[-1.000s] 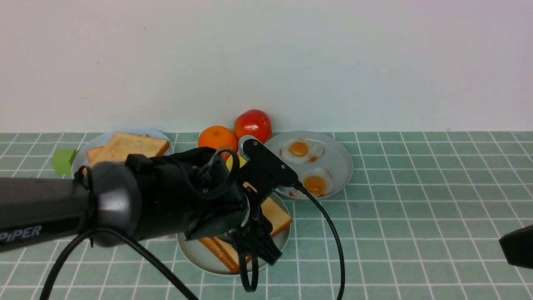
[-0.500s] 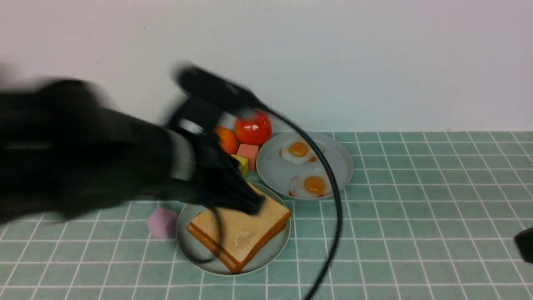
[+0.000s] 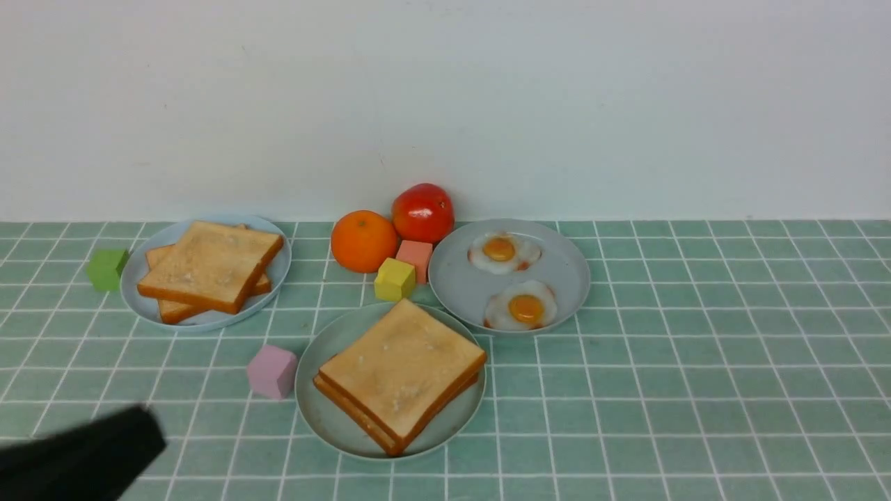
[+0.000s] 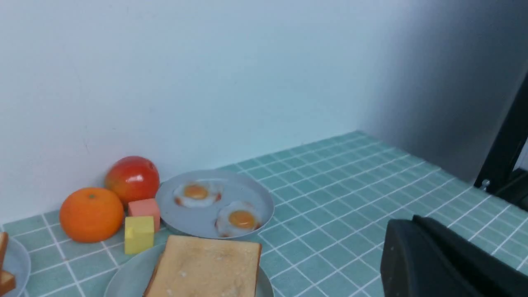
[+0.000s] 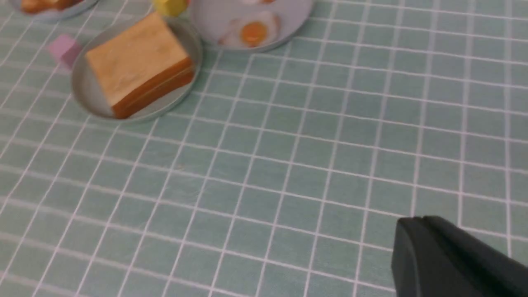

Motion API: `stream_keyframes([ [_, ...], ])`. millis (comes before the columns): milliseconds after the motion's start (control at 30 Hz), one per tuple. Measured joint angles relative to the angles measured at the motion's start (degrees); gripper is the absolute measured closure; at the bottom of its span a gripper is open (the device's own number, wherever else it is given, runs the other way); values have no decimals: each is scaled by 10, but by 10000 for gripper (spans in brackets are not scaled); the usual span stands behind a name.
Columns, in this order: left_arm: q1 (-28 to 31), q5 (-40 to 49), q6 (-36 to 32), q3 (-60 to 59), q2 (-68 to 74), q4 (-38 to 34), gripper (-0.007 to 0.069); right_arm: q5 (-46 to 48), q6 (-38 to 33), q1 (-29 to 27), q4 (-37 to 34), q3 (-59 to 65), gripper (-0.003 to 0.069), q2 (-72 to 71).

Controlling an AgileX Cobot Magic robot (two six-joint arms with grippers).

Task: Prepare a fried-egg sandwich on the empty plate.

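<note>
The sandwich (image 3: 404, 365) is two stacked toast slices on the mint-green plate (image 3: 327, 417) at the front centre. No egg shows between the slices. It also shows in the left wrist view (image 4: 206, 268) and the right wrist view (image 5: 136, 62). My left gripper (image 3: 150, 426) is a dark tip at the lower left corner, well away from the plate. Its fingers (image 4: 412, 222) are shut and empty. My right gripper (image 5: 416, 220) is out of the front view. It is shut and empty above bare tiles, to the right of the plates.
A grey-blue plate (image 3: 136, 292) at the back left holds a toast pile (image 3: 209, 268). Another plate (image 3: 452, 285) holds two fried eggs (image 3: 522, 306). An orange (image 3: 363, 241), tomato (image 3: 422, 212) and yellow (image 3: 395, 278), salmon (image 3: 415, 256), lilac (image 3: 271, 371) and green (image 3: 106, 268) cubes stand around. A wall is behind.
My left arm has lifted off the sandwich and pulled back to the lower left corner. The top toast slice stays on the plate. My right gripper has left the front view.
</note>
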State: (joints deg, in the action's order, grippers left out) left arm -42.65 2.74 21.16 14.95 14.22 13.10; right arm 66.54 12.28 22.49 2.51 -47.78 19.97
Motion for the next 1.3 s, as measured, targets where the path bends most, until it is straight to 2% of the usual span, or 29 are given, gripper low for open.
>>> stream_keyframes([
  [200, 0, 7, 0, -54, -90, -1, 638, -101, 78, 0, 49, 94, 659, -96],
  [367, 0, 44, 0, -56, -92, -1, 638, -263, 146, 0, 92, 180, 657, -105],
  [533, 0, 72, 0, -57, -92, -1, 638, -397, 207, 0, 103, 262, 654, -105],
  [667, 0, 84, 0, -57, -92, -2, 638, -439, 220, 0, 103, 321, 650, -105],
  [833, 0, 92, 0, -57, -92, -2, 638, -445, 222, 0, 105, 369, 648, -105],
  [900, 0, 92, 1, -57, -92, -2, 638, -437, 222, -1, 127, 392, 648, -105],
  [1000, 0, 94, 1, -57, -92, -3, 638, -433, 223, -38, 150, 417, 668, -120],
  [1067, 0, 94, 1, -57, -92, -3, 638, -458, 202, -95, 152, 436, 673, -132],
  [1167, 0, 94, 2, -57, -92, -3, 638, -522, 137, -172, 131, 473, 673, -161],
  [1300, 0, 95, 2, -57, -92, -3, 638, -532, 99, -213, 91, 492, 673, -200],
])
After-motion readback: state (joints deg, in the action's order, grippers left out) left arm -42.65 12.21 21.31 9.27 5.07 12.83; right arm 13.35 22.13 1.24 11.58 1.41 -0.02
